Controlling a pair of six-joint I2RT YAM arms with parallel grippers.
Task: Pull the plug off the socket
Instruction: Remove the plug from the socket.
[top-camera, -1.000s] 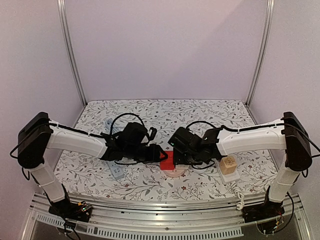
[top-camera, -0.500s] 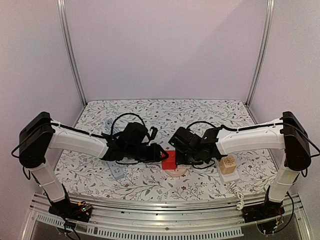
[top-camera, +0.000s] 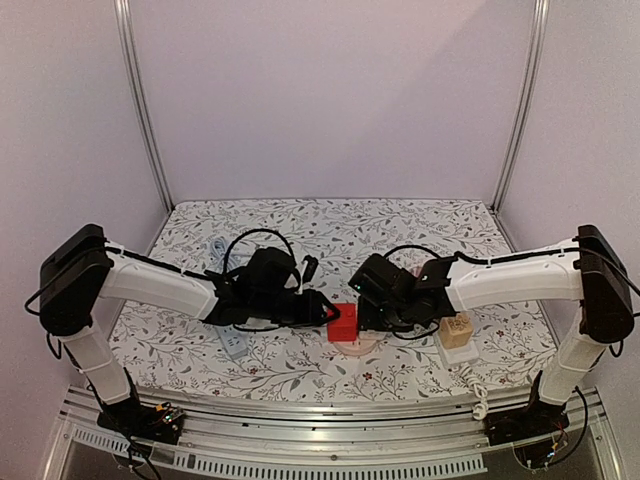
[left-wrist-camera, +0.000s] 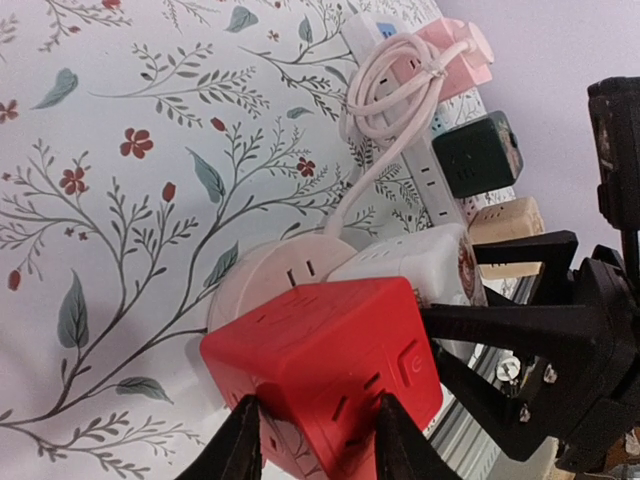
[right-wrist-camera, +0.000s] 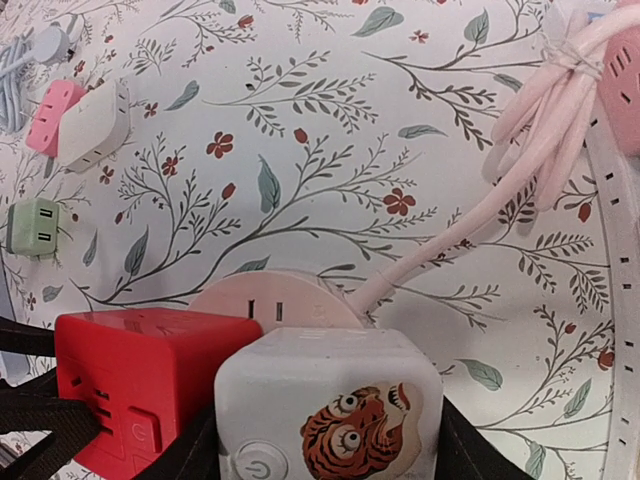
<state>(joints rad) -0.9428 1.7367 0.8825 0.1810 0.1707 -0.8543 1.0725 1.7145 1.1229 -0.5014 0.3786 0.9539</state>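
1. While both arms meet near the middle of the table (top-camera: 300, 225), we see the red cube plug (left-wrist-camera: 320, 350) seated on the round socket base (left-wrist-camera: 265, 275). The white tiger-sticker cube (right-wrist-camera: 325, 400) touches it at 3 o'clock in the top view.
2. Our left gripper (left-wrist-camera: 320, 440) has its part-open fingertips at the near face of the red cube plug, so it is not clamped on it.
3. Our right gripper (right-wrist-camera: 320, 445) hugs the white tiger-sticker cube, with both fingers against its sides.
4. From the left wrist the red cube plug lies at 6 o'clock, so the left arm is nearer.
5. We judge that the pull must run square off the base's face, while the right grip steadies the base.
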